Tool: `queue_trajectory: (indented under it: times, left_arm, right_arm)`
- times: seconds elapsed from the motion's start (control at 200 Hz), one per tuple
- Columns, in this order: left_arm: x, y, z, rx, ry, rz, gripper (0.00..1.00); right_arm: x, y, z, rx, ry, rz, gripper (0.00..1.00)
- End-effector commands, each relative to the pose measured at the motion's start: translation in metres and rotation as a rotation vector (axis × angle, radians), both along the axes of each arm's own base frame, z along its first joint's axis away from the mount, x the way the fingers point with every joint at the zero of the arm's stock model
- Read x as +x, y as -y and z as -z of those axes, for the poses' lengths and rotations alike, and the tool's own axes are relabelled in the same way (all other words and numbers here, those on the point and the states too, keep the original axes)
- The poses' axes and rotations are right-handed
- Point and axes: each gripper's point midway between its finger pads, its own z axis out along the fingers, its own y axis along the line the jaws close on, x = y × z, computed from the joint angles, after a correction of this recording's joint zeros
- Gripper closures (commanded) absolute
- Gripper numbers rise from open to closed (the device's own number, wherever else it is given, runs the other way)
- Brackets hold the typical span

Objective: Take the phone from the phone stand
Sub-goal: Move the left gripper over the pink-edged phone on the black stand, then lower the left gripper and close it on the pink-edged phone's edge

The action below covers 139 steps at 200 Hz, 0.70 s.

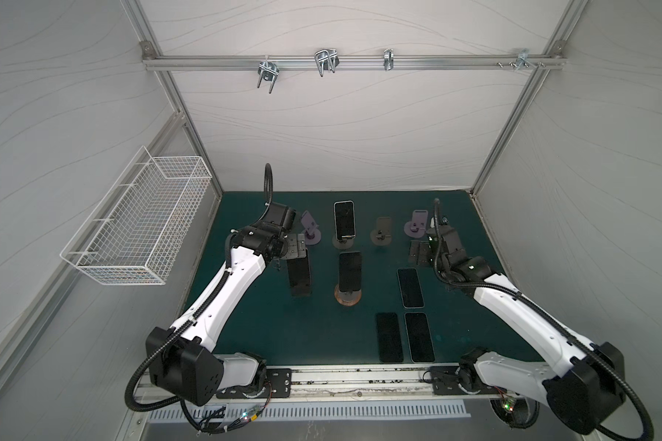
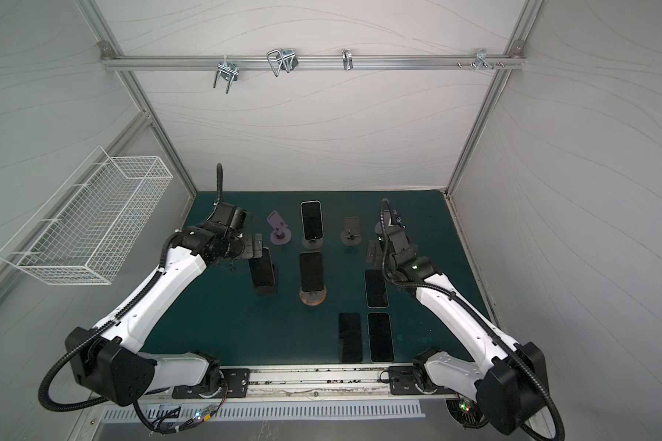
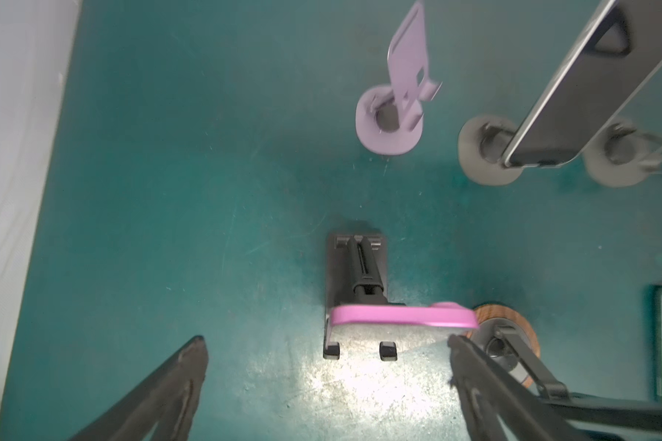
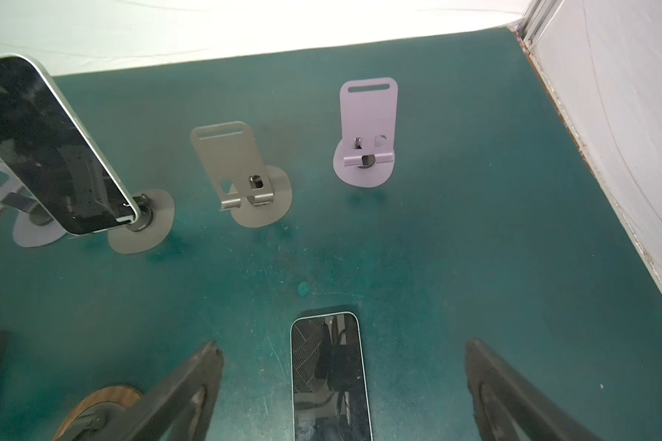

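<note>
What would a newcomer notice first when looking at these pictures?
First, the pink-cased phone on its black stand, under the open left end effector. Then two more propped phones mid-table on the green mat, three flat phones toward the front right, and a white wire basket on the left wall.

You have a matt, scuffed teal table mat [image 3: 169, 191]. On it: a glossy black glass-fronted phone [image 4: 329, 374], a smooth matt lilac stand [image 4: 367, 110], a round wood-grain base [image 3: 513, 315].
</note>
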Motion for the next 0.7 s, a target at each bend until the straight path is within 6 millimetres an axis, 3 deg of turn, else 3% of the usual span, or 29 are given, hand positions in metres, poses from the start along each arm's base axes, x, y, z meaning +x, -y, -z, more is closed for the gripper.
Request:
queue_trajectory:
  times: [0.0,0.275,0.69]
  left_arm:
    - [0.008,0.005,-0.004,0.005,0.013,-0.024,0.00]
    - [0.007,0.035,-0.005,-0.029,0.050,0.056,0.00]
    - [0.010,0.037,0.012,-0.023,0.015,0.048,0.00]
  right_arm:
    - [-0.007,0.007,-0.005,-0.002,0.024,0.014,0.01]
    - [-0.017,0.018,-0.005,-0.025,0.044,0.029,0.01]
    - [-0.016,0.016,-0.005,-0.018,0.051,0.015,0.01]
